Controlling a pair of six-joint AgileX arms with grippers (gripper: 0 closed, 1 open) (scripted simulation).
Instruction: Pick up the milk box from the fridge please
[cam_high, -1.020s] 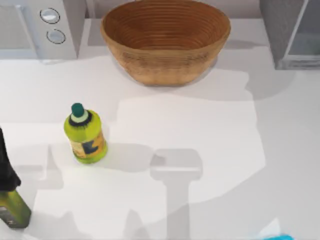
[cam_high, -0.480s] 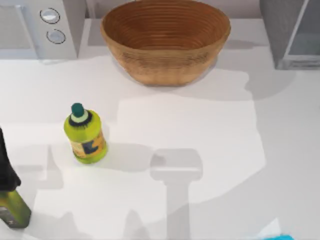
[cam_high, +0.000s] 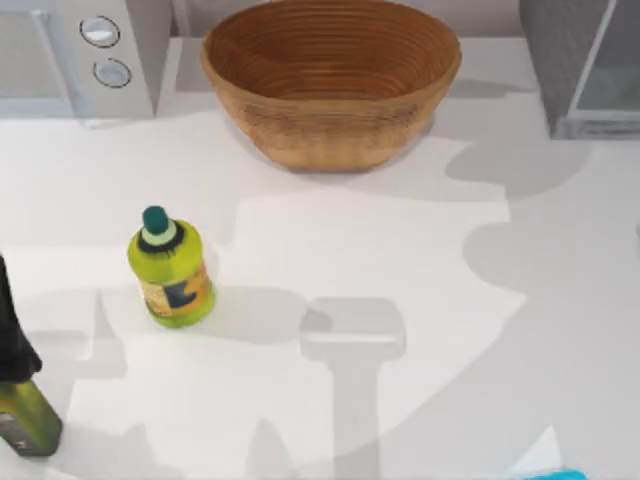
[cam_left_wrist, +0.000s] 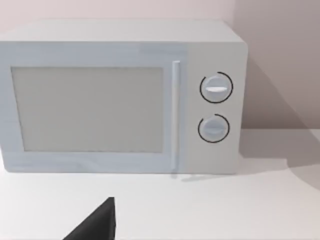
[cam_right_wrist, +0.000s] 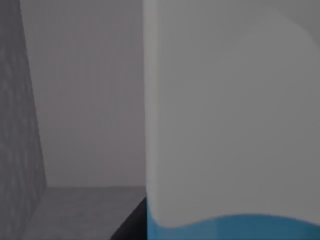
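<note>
Where the right wrist view looks — white-and-blue rectangular milk box (cam_right_wrist: 230, 125) close up, inside the dark-grey boxy fridge (cam_high: 585, 65) at the white surface's (cam_high: 350, 250) far right corner. Right end effector's grip: cannot tell. Yellow-green bottle with dark green cap (cam_high: 170, 265) upright at left — apart from woven basket (cam_high: 330, 80).

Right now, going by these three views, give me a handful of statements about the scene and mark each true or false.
1. The woven basket holds a carton. False: its inside shows nothing.
2. The yellow-green bottle stands upright on the table, to the left of the basket. True.
3. The white microwave has its door open. False: the door is closed.
4. The microwave has two round knobs. True.
5. The right wrist view shows, close up, a white surface with a blue band, likely the milk box, beside a grey wall. True.
6. The fridge stands at the table's left rear. False: right rear.
</note>
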